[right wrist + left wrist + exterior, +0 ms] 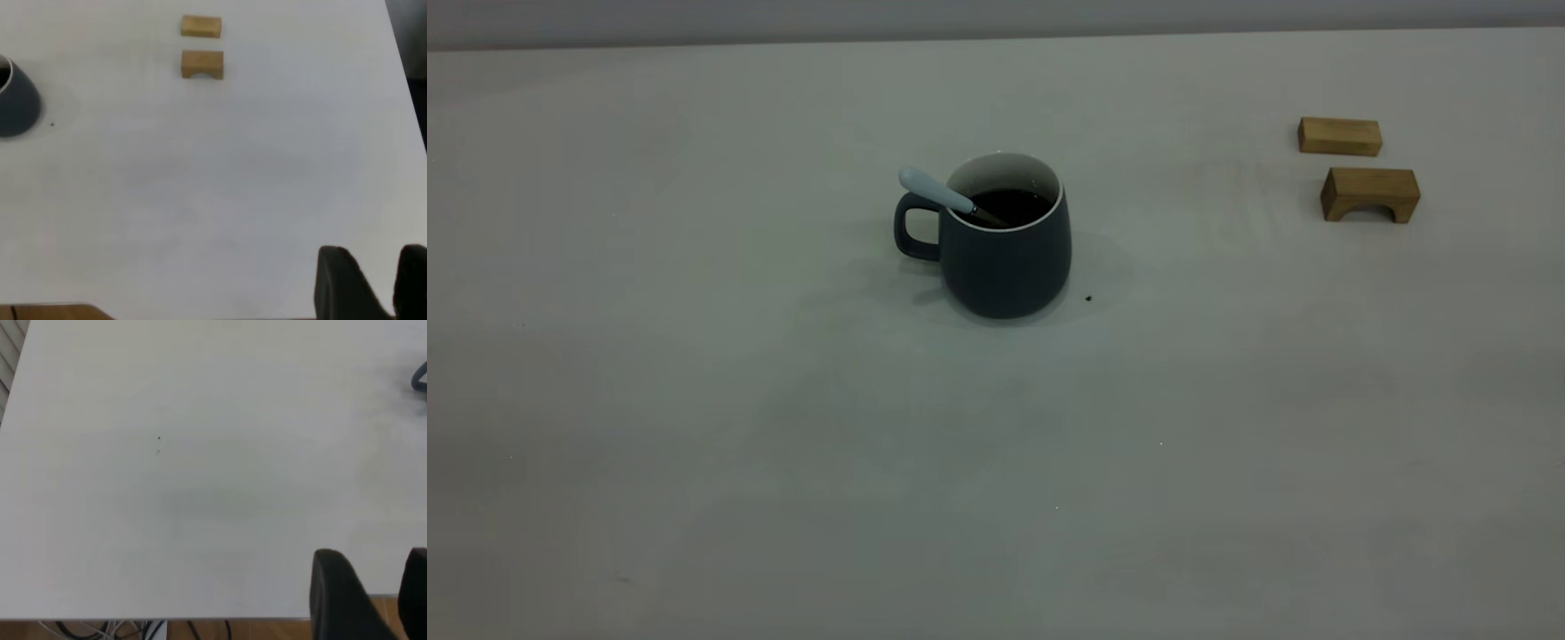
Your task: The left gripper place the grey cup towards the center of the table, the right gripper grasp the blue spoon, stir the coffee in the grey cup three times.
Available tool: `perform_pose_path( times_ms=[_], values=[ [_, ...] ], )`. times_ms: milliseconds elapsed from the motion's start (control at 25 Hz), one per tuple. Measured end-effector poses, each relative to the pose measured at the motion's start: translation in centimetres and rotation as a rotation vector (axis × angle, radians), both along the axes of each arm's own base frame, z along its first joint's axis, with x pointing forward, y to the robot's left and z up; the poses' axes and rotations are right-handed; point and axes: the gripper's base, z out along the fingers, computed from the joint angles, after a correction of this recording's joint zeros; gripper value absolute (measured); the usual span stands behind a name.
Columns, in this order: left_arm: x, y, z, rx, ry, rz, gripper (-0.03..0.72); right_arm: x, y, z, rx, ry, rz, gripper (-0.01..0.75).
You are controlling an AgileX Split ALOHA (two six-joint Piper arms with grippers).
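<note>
The left gripper (370, 600) is held above the plain off-white table (694, 444), fingers apart, empty. Mid-table the rounded slate-grey cup (1005, 258) is stood upright; the pale-blue-handled spoon (943, 193) is leaned in its dark coffee (1014, 204). Two wooden blocks (1356, 169) lie rightward. The right gripper (373, 287), seemingly apart, is kept clear.

The black left claw (370, 593) hovers with fingers slightly apart, holding nothing; the black right claw (370, 283) does likewise.

grey cup (1005, 258) upright mid-table (783, 444) | blue spoon (935, 190) inside
</note>
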Motion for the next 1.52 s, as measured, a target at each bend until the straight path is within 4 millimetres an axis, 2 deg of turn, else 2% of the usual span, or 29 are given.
perform_pose_path(
  times_ms=[240,880,1520],
  values=[
    [0.0,0.0,0.0,0.000,0.000,0.000,0.297,0.3,0.4,-3.0,0.005,0.056,0.044,0.236],
    [0.0,0.0,0.0,0.000,0.000,0.000,0.297,0.0,1.0,-3.5,-0.019,-0.080,0.116,0.237],
    [0.0,0.0,0.0,0.000,0.000,0.000,0.297,-0.1,1.0,-3.5,-0.019,-0.081,0.117,0.237]
  ],
)
